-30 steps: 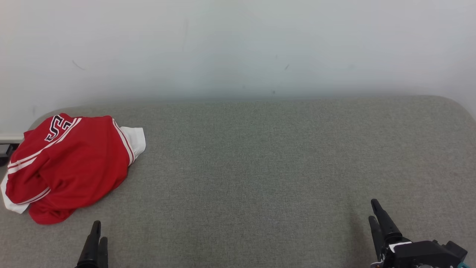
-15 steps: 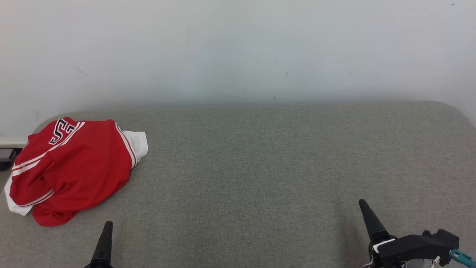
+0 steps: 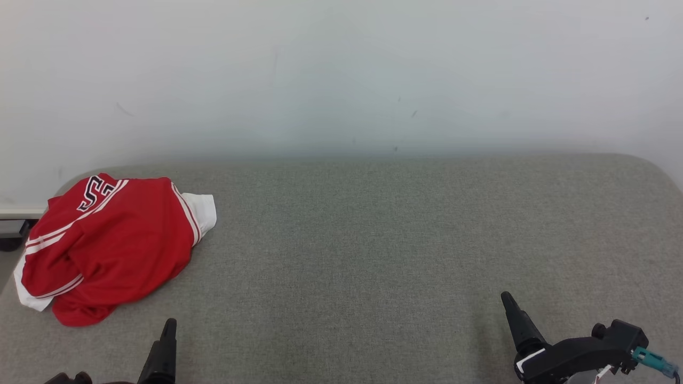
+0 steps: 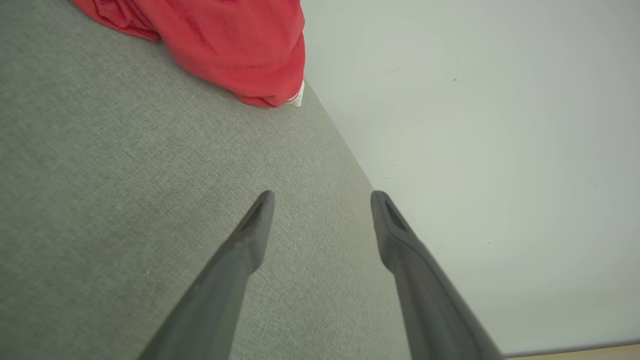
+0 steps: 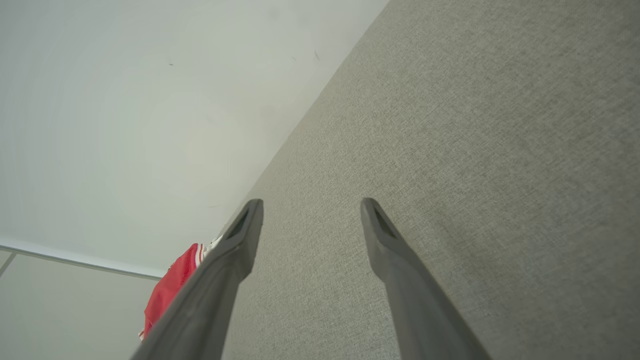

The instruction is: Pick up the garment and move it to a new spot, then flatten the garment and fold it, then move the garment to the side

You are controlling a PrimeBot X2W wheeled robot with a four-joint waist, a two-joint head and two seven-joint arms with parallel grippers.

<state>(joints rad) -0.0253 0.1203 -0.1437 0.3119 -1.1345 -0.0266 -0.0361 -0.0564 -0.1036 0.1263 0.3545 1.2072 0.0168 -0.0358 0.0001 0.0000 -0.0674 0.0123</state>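
The garment (image 3: pixel 112 245) is red with white stripes and a dark number. It lies crumpled at the far left of the grey padded table (image 3: pixel 373 240), close to the table's left edge. My left gripper (image 3: pixel 169 325) sits low at the near edge, just right of and nearer than the garment, apart from it. In the left wrist view the left gripper (image 4: pixel 322 197) stands open and empty, with the garment (image 4: pixel 225 45) ahead at the upper left. My right gripper (image 3: pixel 507 298) is at the lower right, far from the garment. The right wrist view shows it (image 5: pixel 310 205) open and empty above bare fabric.
A white wall (image 3: pixel 341 80) runs right behind the table's far edge. The table's far corners are rounded. A dark object (image 3: pixel 10 234) sits on the floor beyond the left edge, under a pale baseboard. Bare grey surface stretches from the garment to the right side.
The head camera has shifted, so the whole picture sits lower and a little to the right. Both grippers have drifted inward toward the middle and rolled. The garment has not moved.
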